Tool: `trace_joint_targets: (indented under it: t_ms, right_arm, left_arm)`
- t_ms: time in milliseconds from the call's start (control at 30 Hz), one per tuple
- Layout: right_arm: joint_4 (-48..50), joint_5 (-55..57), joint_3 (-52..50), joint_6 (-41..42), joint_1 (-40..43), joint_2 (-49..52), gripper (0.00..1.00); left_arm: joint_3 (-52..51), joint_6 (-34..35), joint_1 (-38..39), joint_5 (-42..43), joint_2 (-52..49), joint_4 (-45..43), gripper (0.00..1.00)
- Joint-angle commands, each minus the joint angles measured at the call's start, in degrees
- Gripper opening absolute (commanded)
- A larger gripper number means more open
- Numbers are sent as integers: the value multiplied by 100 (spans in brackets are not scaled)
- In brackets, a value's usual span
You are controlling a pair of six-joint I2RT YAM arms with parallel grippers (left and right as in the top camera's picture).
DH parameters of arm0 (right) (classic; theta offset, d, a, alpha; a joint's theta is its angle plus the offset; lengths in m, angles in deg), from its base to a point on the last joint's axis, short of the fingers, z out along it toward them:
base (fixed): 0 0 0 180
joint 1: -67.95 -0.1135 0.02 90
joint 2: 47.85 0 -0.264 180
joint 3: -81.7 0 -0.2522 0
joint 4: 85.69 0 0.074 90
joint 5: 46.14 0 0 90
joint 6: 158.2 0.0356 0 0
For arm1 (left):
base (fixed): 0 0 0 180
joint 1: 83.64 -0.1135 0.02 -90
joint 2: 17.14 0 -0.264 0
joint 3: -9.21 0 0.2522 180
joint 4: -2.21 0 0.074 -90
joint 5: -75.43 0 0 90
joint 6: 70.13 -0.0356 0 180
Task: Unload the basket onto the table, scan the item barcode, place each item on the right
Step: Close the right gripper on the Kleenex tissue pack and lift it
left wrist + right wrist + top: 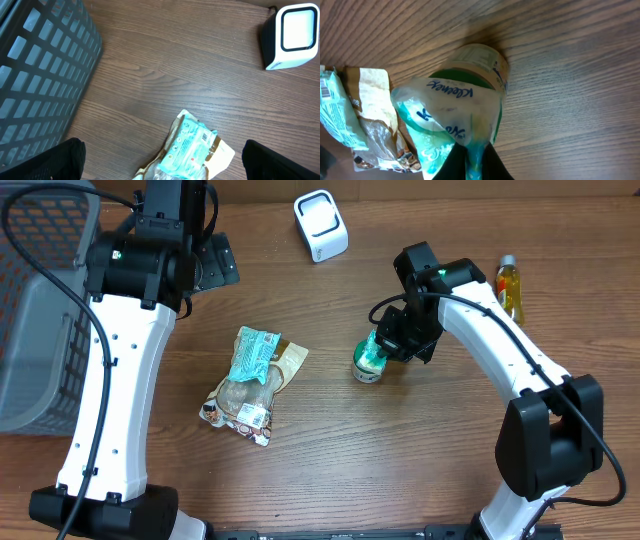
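- The right gripper has its dark fingers pinched narrow on the bottom edge of the green-and-white crinkly plastic Kleenex pack. It holds only a thin fold of film.
- That pack sits mid-table, leaning on or capping a round cream-rimmed base. I cannot tell whether the two are one item.
- No barcode shows on the pack's visible face. Judging by that, the lift should be slow and straight up, because thin film can slip or tear. The pack should then be turned until the code faces outward.
- Just beside the pack lie a teal-and-clear snack packet and a brown crumpled bag, so the carry should avoid dragging across them.
- The left gripper hangs above the table with its fingers spread wide, holding nothing.
- Farther off stands the white box scanner with a dark-framed window. The code should be presented flat to that window.
- A grey mesh basket and a yellow bottle sit at the table's edges.
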Motion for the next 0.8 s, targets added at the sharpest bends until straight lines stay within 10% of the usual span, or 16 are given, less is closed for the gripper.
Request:
trace_joint_targets:
  t_ms: [0,233,767]
  right_arm:
    - [-4,96,-92,4,-22,-103,4]
    - [-44,-271,-57,-151,0,-105,4]
    - [-109,-5163,313,-4201,507,-704,4]
  left_arm:
    - [118,-85,7,-79,125,-7,100]
    - [118,-85,7,-81,125,-7,100]
    - [116,-85,7,-81,125,-7,100]
